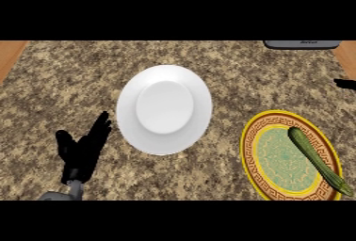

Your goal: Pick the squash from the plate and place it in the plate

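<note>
At tabletop [62, 84] right side: squash [316, 160] lies on patterned plate [278, 155], lower end reaching rim. White plate [165, 108] centre. Left robot hand [82, 153] spread, empty. Right robot hand [345, 84] mostly cut off, state unreadable.

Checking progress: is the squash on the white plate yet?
No, the squash lies on the patterned plate at the right, apart from the white plate.
</note>
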